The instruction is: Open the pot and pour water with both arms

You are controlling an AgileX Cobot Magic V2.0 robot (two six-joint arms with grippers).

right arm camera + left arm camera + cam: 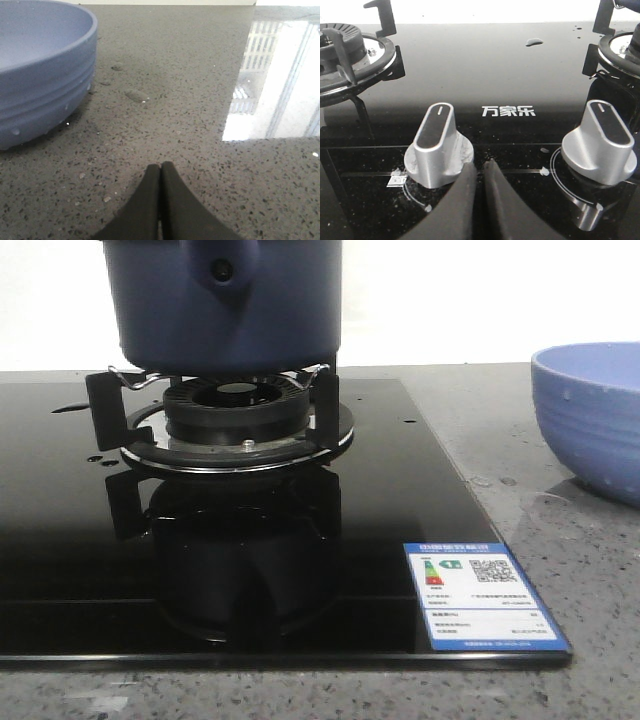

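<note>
Glass hob (pixel 60 540) lying flush in a speckled grey worktop (pixel 590 580). At the far left of the hob, seen only from the left wrist, a second burner (pixel 350 55). Next, the left gripper (pixel 480 167), its dark fingers clenched with only a thin slit between them, hovers just before the left knob (pixel 437 145); a second knob (pixel 600 142) stands well to its right, a brand mark (pixel 508 111) printed between them. Further right, the pot (pixel 230 305) sits on the pan supports of the front-view burner (pixel 238 415), stub handle (pixel 225 275) facing the viewer. An energy label (pixel 480 595) is stuck at the hob's near right corner. Beyond the hob's edge, the bowl (pixel 595 415) rests on the worktop among water drops (pixel 136 95). Rightmost, the right gripper (pixel 160 167) is pressed closed on nothing, low over bare worktop near the bowl.
</note>
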